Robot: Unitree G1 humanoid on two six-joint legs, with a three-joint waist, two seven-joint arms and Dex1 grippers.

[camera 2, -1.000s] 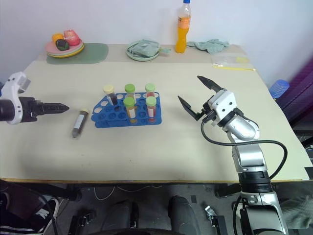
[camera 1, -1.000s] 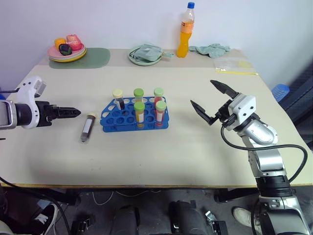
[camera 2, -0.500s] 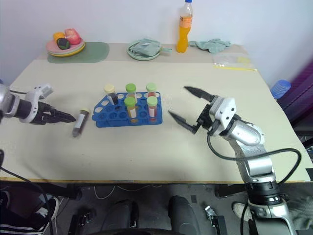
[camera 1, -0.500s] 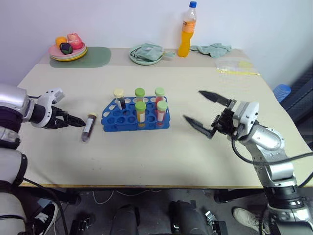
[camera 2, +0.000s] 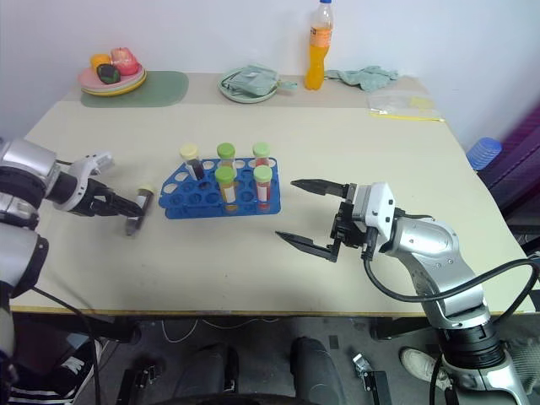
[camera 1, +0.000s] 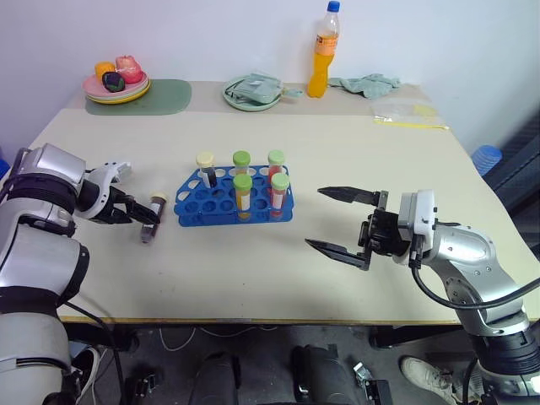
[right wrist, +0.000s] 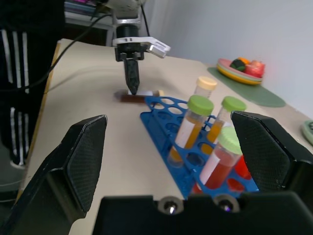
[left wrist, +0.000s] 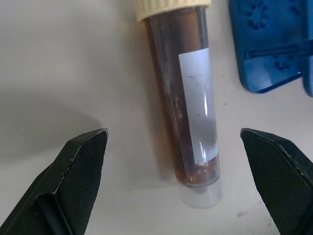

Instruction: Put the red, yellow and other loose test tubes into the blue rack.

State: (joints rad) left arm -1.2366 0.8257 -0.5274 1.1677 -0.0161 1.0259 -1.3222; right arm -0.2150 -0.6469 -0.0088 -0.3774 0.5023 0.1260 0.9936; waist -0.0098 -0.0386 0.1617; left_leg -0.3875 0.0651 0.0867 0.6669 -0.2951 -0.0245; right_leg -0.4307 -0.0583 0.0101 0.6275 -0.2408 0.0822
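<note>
The blue rack [camera 1: 221, 201] stands mid-table. Several capped test tubes stand upright in it: red and yellow-orange ones with green caps [camera 1: 242, 182], and a dark one with a pale yellow cap [camera 1: 204, 160]. One loose test tube [camera 1: 151, 221] of dark brown liquid with a pale cap lies flat on the table just left of the rack. My left gripper [camera 1: 145, 216] points down at it. In the left wrist view its open fingers [left wrist: 83, 161] straddle the tube [left wrist: 188, 107] without touching it. My right gripper [camera 1: 314, 218] hangs wide open and empty to the right of the rack, pointing toward it.
Along the back edge are a plate of toy fruit [camera 1: 116, 87] on a green mat [camera 1: 160, 97], a green dish with a cloth [camera 1: 251, 93], a tall orange bottle [camera 1: 321, 52], a crumpled cloth [camera 1: 363, 84] and a plastic bag [camera 1: 405, 114].
My left gripper has come down and in toward the lying tube, turning to point downward. My right gripper has drawn back toward me and turned level, still wide open.
</note>
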